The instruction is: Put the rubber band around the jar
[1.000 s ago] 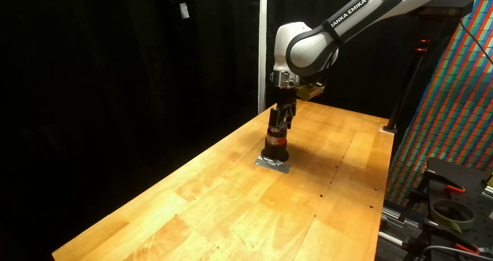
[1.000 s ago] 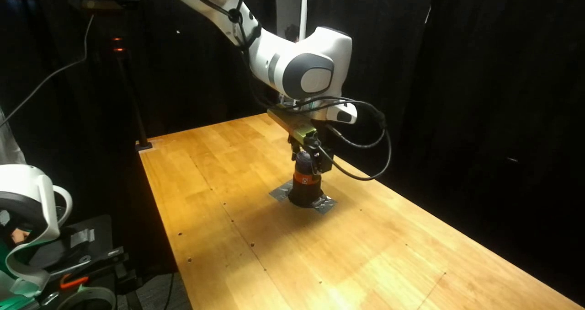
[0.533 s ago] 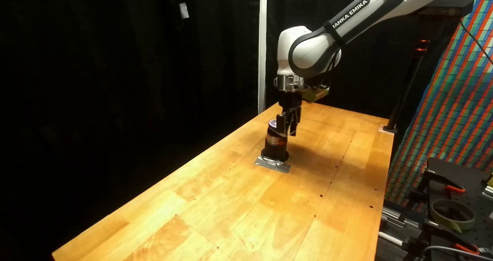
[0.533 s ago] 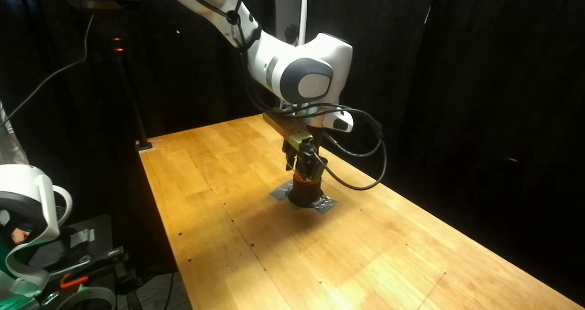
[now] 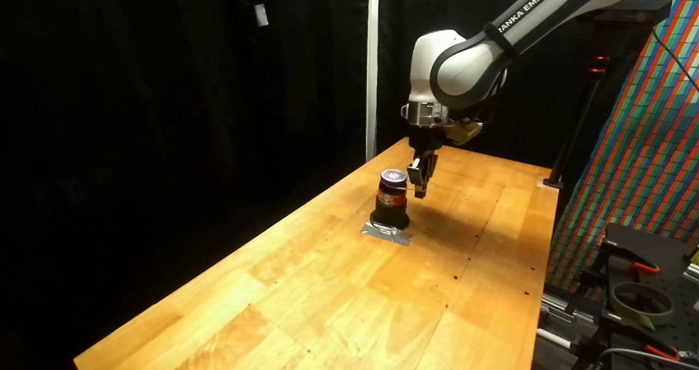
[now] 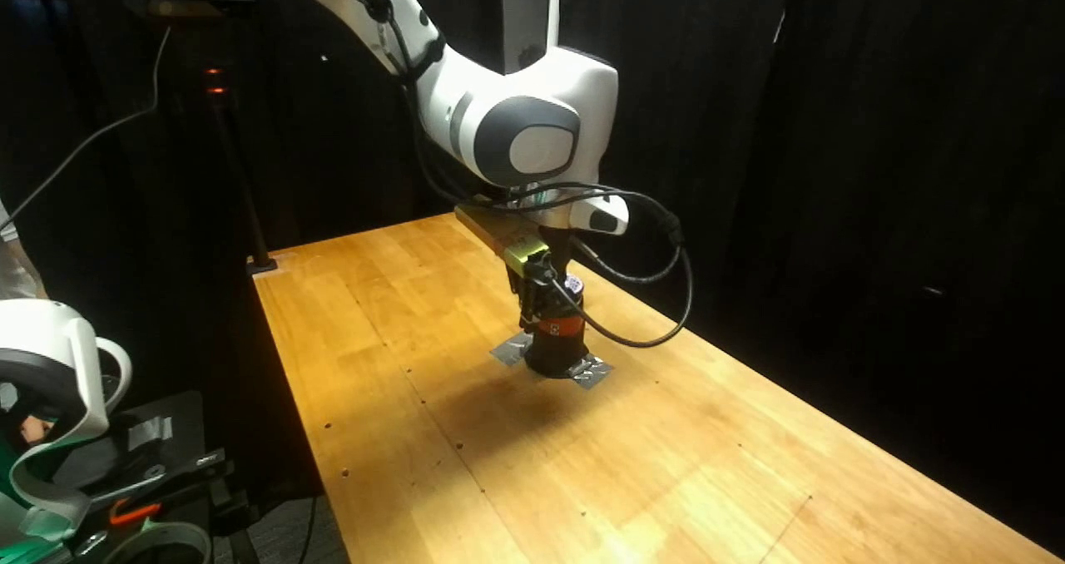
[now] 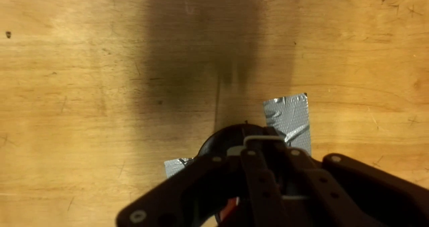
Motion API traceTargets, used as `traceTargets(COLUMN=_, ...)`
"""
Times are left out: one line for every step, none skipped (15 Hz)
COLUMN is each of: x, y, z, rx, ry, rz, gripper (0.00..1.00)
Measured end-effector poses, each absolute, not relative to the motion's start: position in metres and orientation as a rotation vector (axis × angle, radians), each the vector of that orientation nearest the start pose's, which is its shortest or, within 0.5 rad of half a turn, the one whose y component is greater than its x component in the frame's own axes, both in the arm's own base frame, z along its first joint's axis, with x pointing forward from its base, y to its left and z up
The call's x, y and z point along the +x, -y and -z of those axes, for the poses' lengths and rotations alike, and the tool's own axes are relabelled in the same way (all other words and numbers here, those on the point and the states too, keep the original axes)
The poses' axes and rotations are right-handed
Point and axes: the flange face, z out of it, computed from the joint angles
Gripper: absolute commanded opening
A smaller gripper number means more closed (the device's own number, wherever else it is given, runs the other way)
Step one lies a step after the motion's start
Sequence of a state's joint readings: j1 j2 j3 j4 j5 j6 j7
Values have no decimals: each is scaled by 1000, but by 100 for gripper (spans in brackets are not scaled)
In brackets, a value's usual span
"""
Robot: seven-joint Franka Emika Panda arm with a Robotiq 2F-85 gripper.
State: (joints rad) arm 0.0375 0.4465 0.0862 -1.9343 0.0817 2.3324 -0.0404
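Ext view: band (image 5: 411, 189) betw gripper (image 5: 420, 193), jar (image 5: 391, 201)

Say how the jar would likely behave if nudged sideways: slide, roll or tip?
The jar would probably resist sliding, since silver tape appears to fix its base to the table. Rolling seems unlikely while it stands upright. Tipping looks fairly unlikely too, as the base flares wider than the top; its weight I cannot tell.

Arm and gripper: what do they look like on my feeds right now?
The arm is white with dark grey trim, a black strap and lettering of which "RANKA EMIKA" shows. At its end: a silver collar, black fingers, a greenish box and looping black cables.
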Motion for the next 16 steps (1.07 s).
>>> traceTargets(x=609, y=-75, z=-254, rx=-3047, ry=150, rz=-29, gripper=0)
traceTargets(x=604, y=-74, z=-257, rx=-3049, ry=150, rz=26, gripper=0)
traceTargets(x=598, y=-73, z=-259, rx=-3051, ry=149, rz=88, gripper=0)
traceTargets(x=593, y=-71, z=-260, rx=-3051, ry=149, rz=158, gripper=0)
traceTargets(x=588, y=-70, z=-261, rx=-3049, ry=149, rz=226, gripper=0)
traceTargets(x=582, y=-69, z=-261, rx=-3045, ry=151, rz=295, gripper=0)
traceTargets(x=576, y=-68, z=-260, rx=-3039, ry=154, rz=364, gripper=0)
traceTargets(x=570, y=-67, z=-258, rx=-3030, ry=150, rz=426, gripper=0)
traceTargets(x=563, y=-66, z=-256, rx=-3018, ry=149, rz=481, gripper=0)
traceTargets(x=556, y=-67, z=-254, rx=-3005, ry=147, rz=536, gripper=0)
traceTargets(x=550, y=-68, z=-251, rx=-2990, ry=145, rz=585, gripper=0)
traceTargets(x=544, y=-69, z=-248, rx=-2973, ry=140, rz=629, gripper=0)
traceTargets(x=538, y=-71, z=-246, rx=-2956, ry=139, rz=667, gripper=0)
traceTargets(x=533, y=-74, z=-246, rx=-2939, ry=141, rz=706, gripper=0)
traceTargets(x=529, y=-76, z=-245, rx=-2923, ry=147, rz=745, gripper=0)
traceTargets(x=525, y=-78, z=-246, rx=-2907, ry=151, rz=785, gripper=0)
